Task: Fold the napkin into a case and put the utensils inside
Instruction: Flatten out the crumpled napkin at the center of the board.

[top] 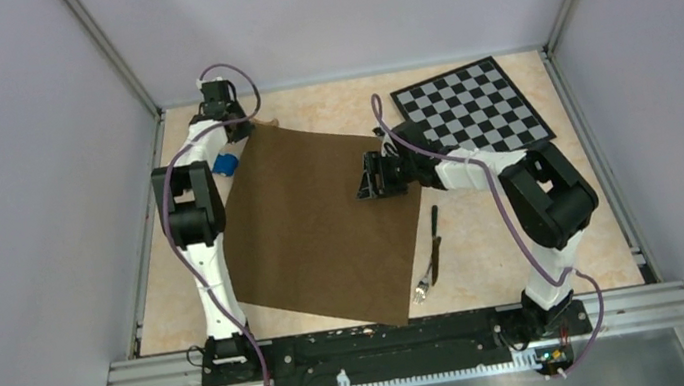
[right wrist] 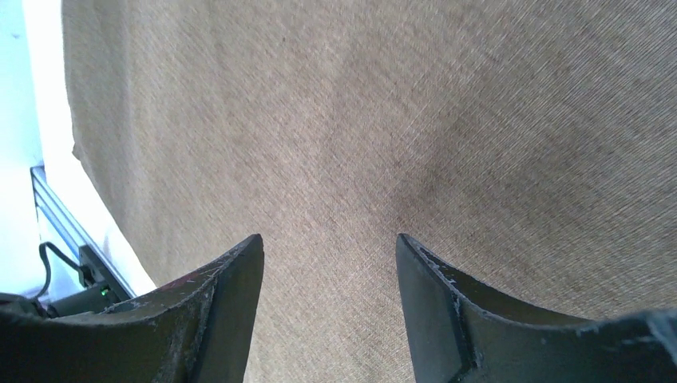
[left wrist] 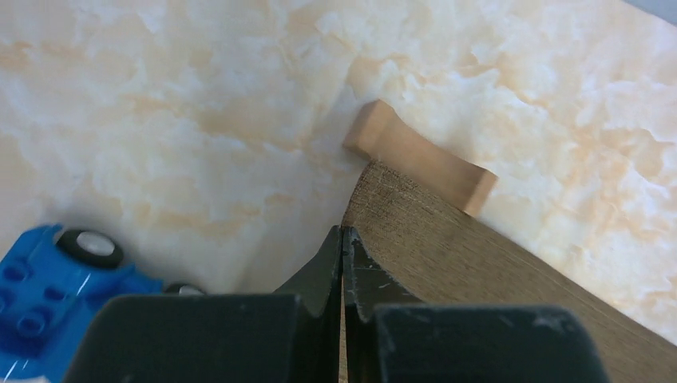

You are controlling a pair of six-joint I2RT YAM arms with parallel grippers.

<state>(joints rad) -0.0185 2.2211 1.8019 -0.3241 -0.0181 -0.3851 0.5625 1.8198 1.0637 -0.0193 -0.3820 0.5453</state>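
The dark-brown napkin (top: 322,221) lies spread flat on the table, a tilted square. My left gripper (top: 246,126) is at its far left corner, and in the left wrist view the gripper (left wrist: 342,231) is shut on the napkin (left wrist: 479,271) with the cloth edge pinched between the fingertips. Over the napkin's right edge my right gripper (top: 363,178) hovers open; its wrist view shows the gripper (right wrist: 329,243) with only the cloth (right wrist: 359,120) beneath and nothing between the fingers. The dark knife (top: 435,228) and silver fork (top: 422,290) lie on the table just right of the napkin.
A checkerboard (top: 471,109) lies at the back right. A blue block (top: 226,163) sits beside the left arm, also near the left fingers (left wrist: 40,295). A small tan piece (left wrist: 419,155) lies just beyond the napkin's pinched corner. Walls enclose the table on three sides.
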